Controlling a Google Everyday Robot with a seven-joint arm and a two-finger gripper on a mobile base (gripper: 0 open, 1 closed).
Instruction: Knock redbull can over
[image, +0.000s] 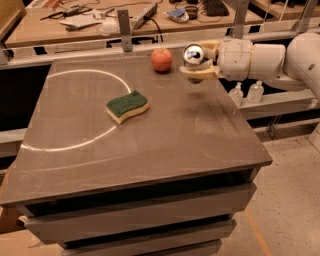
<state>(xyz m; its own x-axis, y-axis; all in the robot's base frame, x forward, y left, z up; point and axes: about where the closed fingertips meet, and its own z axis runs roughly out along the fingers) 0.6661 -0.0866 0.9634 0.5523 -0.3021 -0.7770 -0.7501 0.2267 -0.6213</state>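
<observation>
Grey-brown bench (200, 135) of stacked slabs carries all the items but the can; its top is flat, with square edges on every visible side.

1. Tool (196, 59): it sits over the far corner of the bench, where the far edge meets the side edge, on a white arm (260, 57) that reaches in across that side edge. It is closed narrowly on the redbull can (193, 54), one finger on its far side and one on its near side.

2. Redbull can: it is held in the tool and tilted, with its shiny silver top turned toward the camera. A shadow lies on the bench directly under it. Its base is clear of the surface.

3. Apple (161, 59): red, just ahead of the tool's tips, apart from the can and close to the far edge.

4. Sponge (127, 106): green over yellow, lying flat, well ahead of the tool and toward the near side, just beside a white arc (75, 145) marked on the top.

5. Room for movement: a broad stretch of bare bench top runs from beneath the tool to the near edge and along the side edge. The narrow gap between can and apple is the tightest spot.

6. Surroundings: two small bottles (236, 93) stand on a lower ledge under the arm, off the bench. A cluttered desk (60, 30) lies beyond the far edge.
</observation>
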